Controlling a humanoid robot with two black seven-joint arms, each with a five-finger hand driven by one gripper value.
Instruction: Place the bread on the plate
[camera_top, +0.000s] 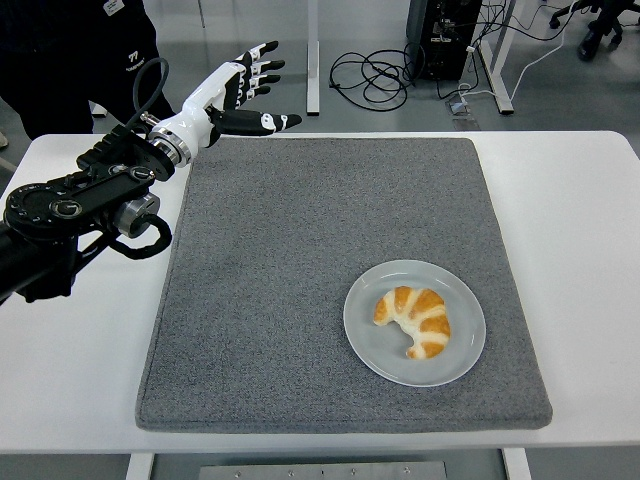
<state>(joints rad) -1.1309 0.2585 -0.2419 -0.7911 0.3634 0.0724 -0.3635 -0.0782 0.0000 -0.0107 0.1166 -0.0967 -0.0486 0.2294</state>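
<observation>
A golden croissant (414, 320) lies on the pale round plate (366, 330), which sits on the right half of the grey mat (270, 300). My left hand (245, 95) is raised over the mat's far left corner, far from the plate. Its white and black fingers (262, 72) are spread and hold nothing. The black left arm (70, 215) comes in from the left edge. The right arm does not show.
A person in dark clothes (75, 50) stands at the top left, behind the table. The white table (580, 250) shows bare on both sides of the mat. Cables (370, 75) and a desk leg lie on the floor beyond.
</observation>
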